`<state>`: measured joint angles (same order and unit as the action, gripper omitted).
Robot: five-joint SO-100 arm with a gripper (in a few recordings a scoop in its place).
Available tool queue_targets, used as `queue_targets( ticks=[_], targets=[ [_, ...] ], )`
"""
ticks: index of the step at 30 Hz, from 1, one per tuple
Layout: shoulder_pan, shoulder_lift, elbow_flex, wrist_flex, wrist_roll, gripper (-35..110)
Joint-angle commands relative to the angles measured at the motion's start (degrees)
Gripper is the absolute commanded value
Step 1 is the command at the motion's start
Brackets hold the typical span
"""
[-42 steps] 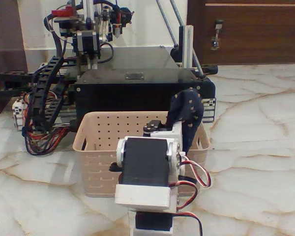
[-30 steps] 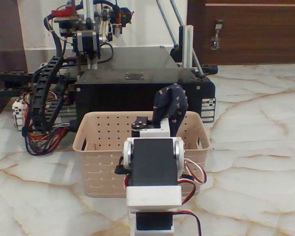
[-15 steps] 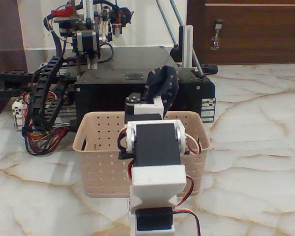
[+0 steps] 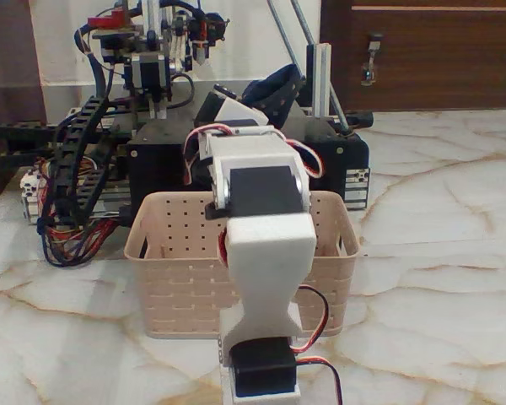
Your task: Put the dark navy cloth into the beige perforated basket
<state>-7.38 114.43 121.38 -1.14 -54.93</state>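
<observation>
The beige perforated basket (image 4: 164, 253) stands on the marble floor in the middle of the fixed view. My white arm rises in front of it and hides its centre. My gripper (image 4: 261, 97) is raised well above the basket's back rim, in front of the black machine. It is shut on the dark navy cloth (image 4: 278, 84), which hangs bunched and curled from the jaws, its pale dots barely visible. The fingertips themselves are mostly hidden behind the wrist and the cloth.
A black metal machine box (image 4: 177, 160) with a print head (image 4: 156, 51), a black cable chain (image 4: 72, 160) and loose wires (image 4: 72, 236) stands right behind the basket. Open marble floor (image 4: 438, 253) lies to the right and left front. A wooden door (image 4: 430, 51) is at the back.
My arm has straightened upward and swung slightly left, lifting the cloth from beside the basket's right rear rim to high above its back edge. The basket has not moved.
</observation>
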Motion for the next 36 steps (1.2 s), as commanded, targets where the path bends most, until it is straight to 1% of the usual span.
queue_targets(
  ticks=[1,3,5,6,7,9,12,16,18,23,29,31,33,35,36],
  targets=[
    [0.70,-1.41,-6.68,4.22,3.52,0],
    [0.44,-4.39,-13.27,8.61,9.05,0],
    [0.79,-9.40,-22.85,15.82,12.48,0],
    [1.58,-11.60,-26.28,21.45,13.62,0],
    [2.46,-12.74,-26.28,25.66,14.24,0],
    [3.08,-13.80,-27.69,30.67,16.61,0],
    [3.25,-20.48,-39.11,44.38,20.39,0],
    [3.87,-27.33,-46.76,53.61,21.62,0],
    [3.78,-29.62,-49.48,56.25,22.94,0],
    [3.87,-35.33,-54.23,58.27,26.19,0],
    [3.87,-37.35,-55.90,57.92,26.89,0],
    [3.96,-37.71,-55.99,56.87,27.42,4],
    [4.57,-37.27,-55.99,56.25,30.76,7],
    [4.66,-36.83,-56.16,56.07,30.59,7],
    [4.92,-36.91,-55.90,58.18,29.53,7]
  ],
)
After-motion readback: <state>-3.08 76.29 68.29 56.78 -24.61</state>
